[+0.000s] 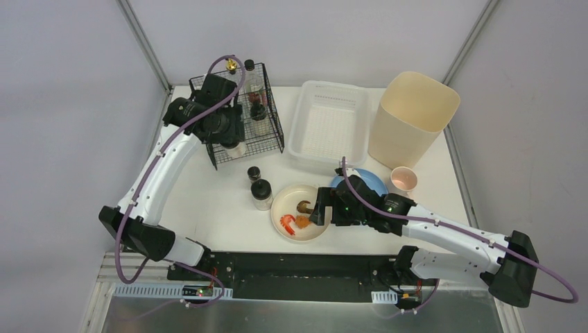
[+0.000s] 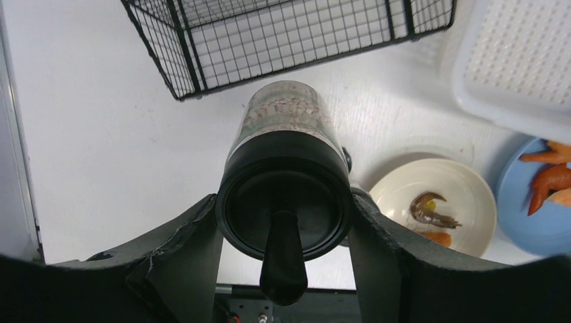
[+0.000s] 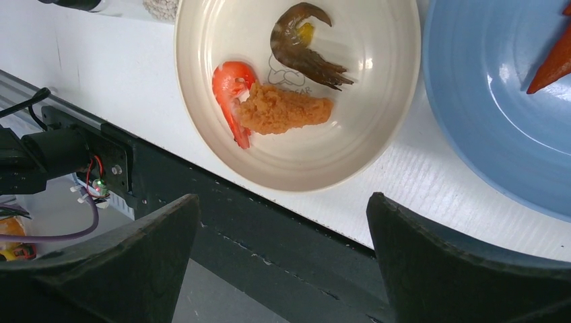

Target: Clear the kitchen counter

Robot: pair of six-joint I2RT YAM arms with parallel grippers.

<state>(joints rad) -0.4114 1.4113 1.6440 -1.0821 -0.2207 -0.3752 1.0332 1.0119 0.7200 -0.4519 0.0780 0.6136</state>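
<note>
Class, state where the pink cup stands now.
Top view, right side: the pink cup stands on the counter in front of the beige bin, right of the blue plate.

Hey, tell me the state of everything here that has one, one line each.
Left fingers: shut on grinder.
Right fingers: open, holding nothing.
Cream bowl: holds three food pieces.
Blue plate: holds orange food.
Basket: empty.
Cup: upright.
Jars: upright, capped.
</note>
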